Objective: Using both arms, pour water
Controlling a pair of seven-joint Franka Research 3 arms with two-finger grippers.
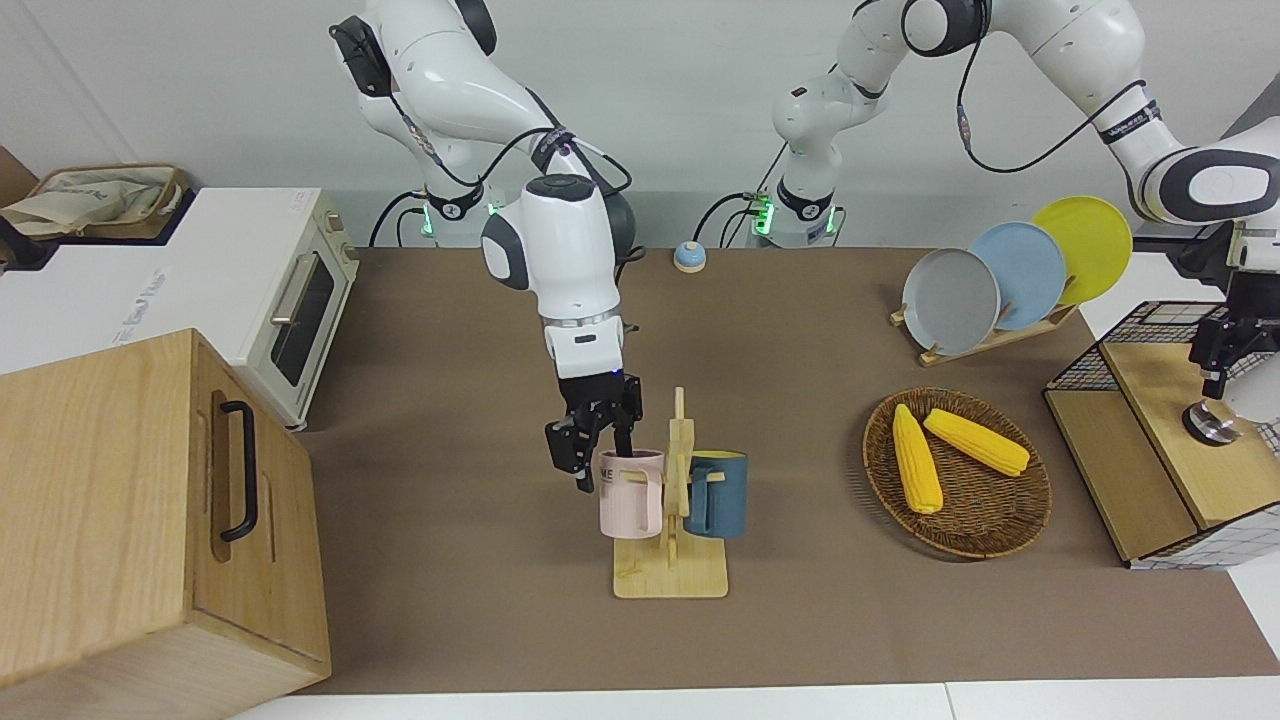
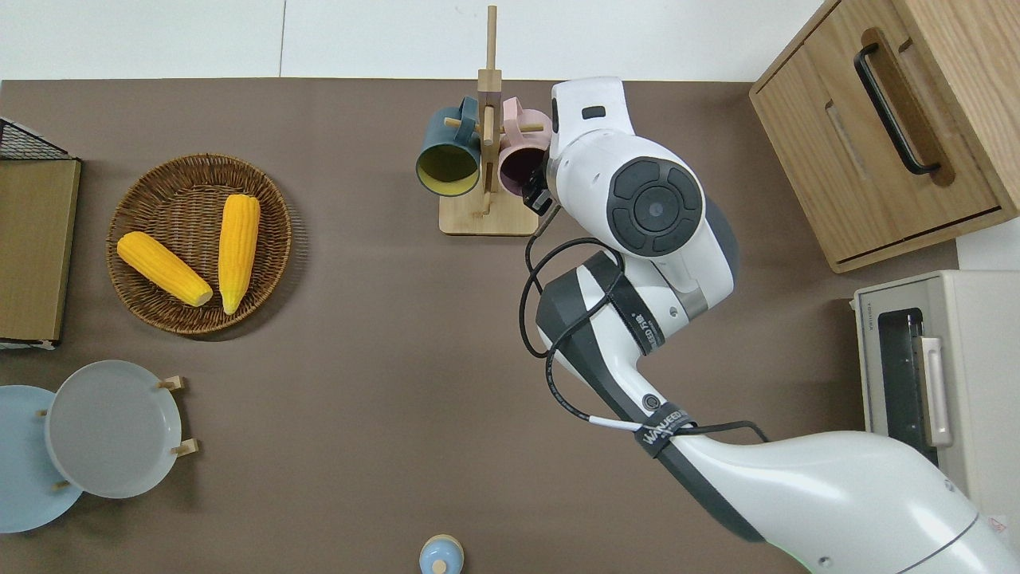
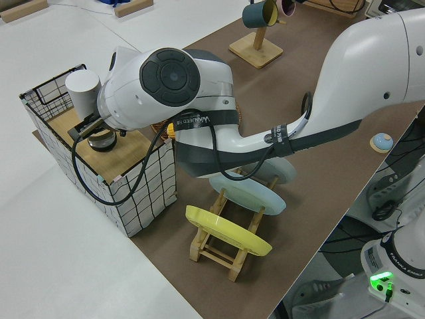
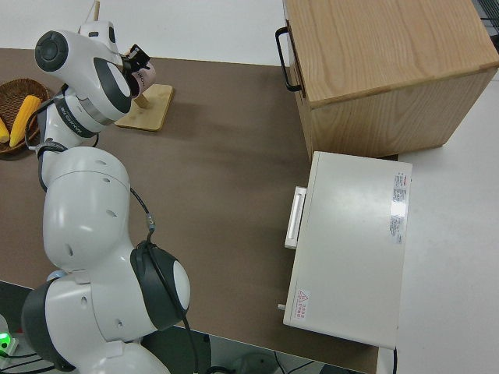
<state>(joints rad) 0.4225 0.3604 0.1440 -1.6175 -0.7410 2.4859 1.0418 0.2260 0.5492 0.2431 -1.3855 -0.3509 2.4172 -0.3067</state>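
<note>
My right gripper [image 1: 601,456] is open at the pink mug [image 1: 630,495], with one finger inside the rim and one outside it. The pink mug hangs beside a dark blue mug [image 1: 718,495] on a wooden mug rack [image 1: 670,577]. In the overhead view the arm hides most of the gripper at the pink mug [image 2: 519,165]. My left gripper [image 1: 1217,352] is at a white bottle with a steel base [image 1: 1212,422]. The bottle stands on a wooden board in a wire basket [image 1: 1150,328] at the left arm's end of the table.
A wicker basket [image 1: 985,545] holds two corn cobs. A plate rack [image 1: 950,300] with three plates stands nearer to the robots. A wooden cabinet [image 1: 120,500] and a toaster oven [image 1: 300,300] stand at the right arm's end. A small blue bell [image 1: 688,257] sits near the bases.
</note>
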